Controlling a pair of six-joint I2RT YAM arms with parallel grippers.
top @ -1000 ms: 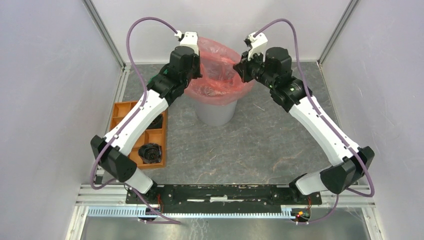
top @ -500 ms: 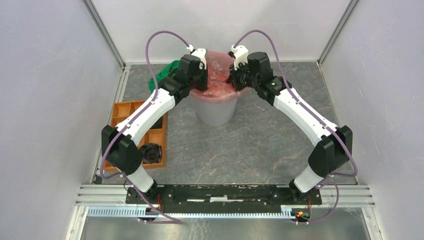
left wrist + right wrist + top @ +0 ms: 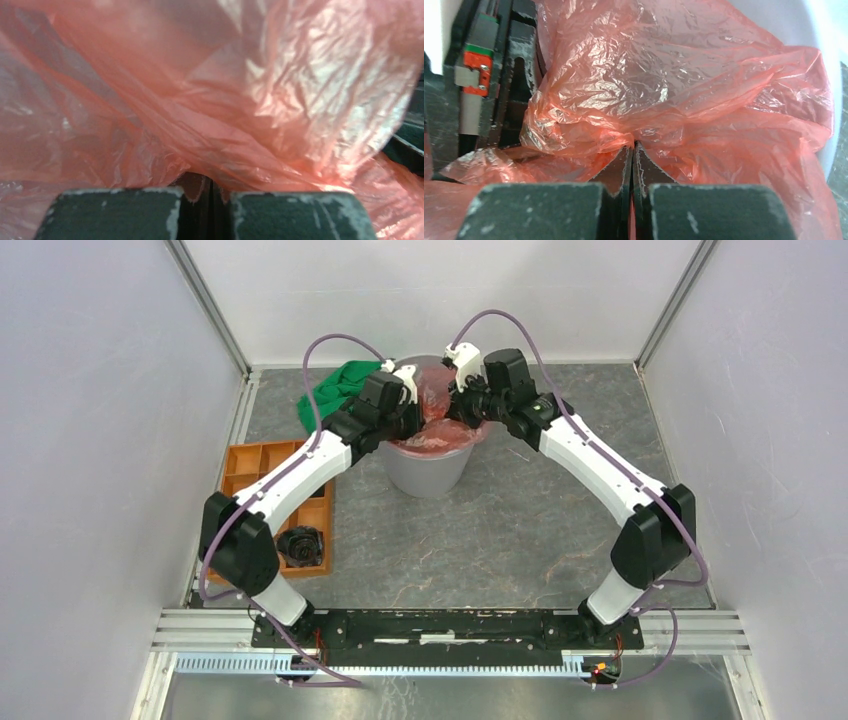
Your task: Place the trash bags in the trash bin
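- Compared with a second ago, I am holding both arms closer together and lower over the trash bin (image 3: 428, 472). The red trash bag (image 3: 436, 428), then ballooning wide above the rim, is now lying bunched inside the bin's mouth.
- The green cloth (image 3: 335, 390), mostly hidden behind my left arm a second ago, is now showing on the tabletop (image 3: 520, 525) behind and to the left of the bin.
- The orange tray (image 3: 240, 465) is sitting unchanged under my left arm.
- Top view: my left gripper (image 3: 410, 410) and right gripper (image 3: 458, 405) are facing each other over the bin, but their jaws are too small to read here.
- Left wrist view: my left gripper (image 3: 202, 192) is pressing together on a fold of the bag (image 3: 225, 100), which is filling the whole view.
- Right wrist view: my right gripper (image 3: 632, 150) is likewise pinching the bag (image 3: 684, 85). This view is showing the bin's pale inner wall (image 3: 824, 30) beyond the plastic.
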